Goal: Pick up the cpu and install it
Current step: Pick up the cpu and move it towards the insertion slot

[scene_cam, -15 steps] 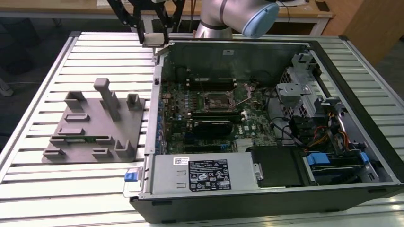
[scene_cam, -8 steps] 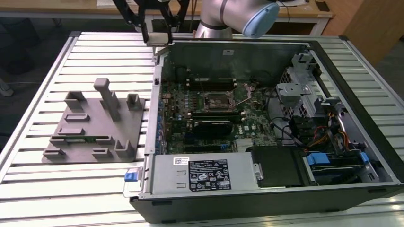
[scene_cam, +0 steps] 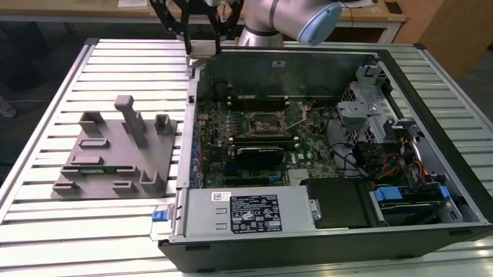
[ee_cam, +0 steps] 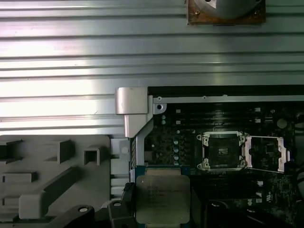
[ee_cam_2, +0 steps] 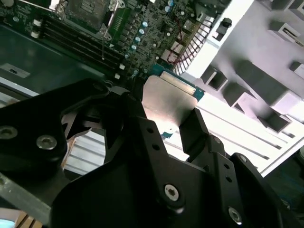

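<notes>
My claw (ee_cam_2: 165, 113) is clamped on the cpu (ee_cam: 163, 199), held in the air near a corner of the open computer case (scene_cam: 324, 245); the motherboard socket (ee_cam: 222, 151) stands open, well apart from it.

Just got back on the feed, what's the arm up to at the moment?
The arm's hand is shut on the cpu and holds it lifted in the air, near the wall of the open computer case that faces the grey fixture. On the motherboard, the cpu socket sits empty with its retaining frame flipped open. So the chip is picked up but not yet installed.
</notes>
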Tool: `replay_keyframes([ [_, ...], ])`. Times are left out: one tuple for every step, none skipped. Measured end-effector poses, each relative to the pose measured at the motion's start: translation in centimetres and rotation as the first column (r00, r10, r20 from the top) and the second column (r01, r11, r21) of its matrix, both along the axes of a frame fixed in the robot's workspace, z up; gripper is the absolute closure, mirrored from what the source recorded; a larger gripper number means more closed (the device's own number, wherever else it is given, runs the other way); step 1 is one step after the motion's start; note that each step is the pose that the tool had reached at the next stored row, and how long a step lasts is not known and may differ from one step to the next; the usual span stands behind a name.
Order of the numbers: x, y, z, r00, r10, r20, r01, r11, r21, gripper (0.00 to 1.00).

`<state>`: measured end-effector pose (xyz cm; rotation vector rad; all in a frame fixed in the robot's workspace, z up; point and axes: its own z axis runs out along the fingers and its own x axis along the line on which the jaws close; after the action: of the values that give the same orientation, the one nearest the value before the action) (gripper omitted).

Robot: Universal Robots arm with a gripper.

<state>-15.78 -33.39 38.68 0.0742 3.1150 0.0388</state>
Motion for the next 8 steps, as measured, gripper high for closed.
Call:
replay_keyframes([
  [0.3,0.00,-0.10,1.0000,0.000,-0.0001,0.000,1.0000,0.0000,0.45],
  [0.6,0.00,-0.20,1.0000,0.000,-0.0004,0.000,1.0000,0.0000,0.45],
  [0.8,0.00,-0.29,1.0000,0.000,-0.0005,0.000,1.0000,0.0000,0.45],
  [1.0,0.00,-0.37,1.0000,0.000,-0.0005,0.000,1.0000,0.0000,0.45],
  [1.3,0.00,-0.45,1.0000,0.000,-0.0006,0.000,1.0000,-0.0001,0.45],
  [1.5,0.00,-0.53,1.0000,0.000,-0.0005,0.000,1.0000,-0.0001,0.45],
  [2.3,0.00,-0.84,1.0000,0.000,-0.0005,0.000,1.0000,0.0000,0.45],
  [2.7,0.00,-0.96,1.0000,0.000,-0.0005,0.000,1.0000,0.0000,0.45],
])
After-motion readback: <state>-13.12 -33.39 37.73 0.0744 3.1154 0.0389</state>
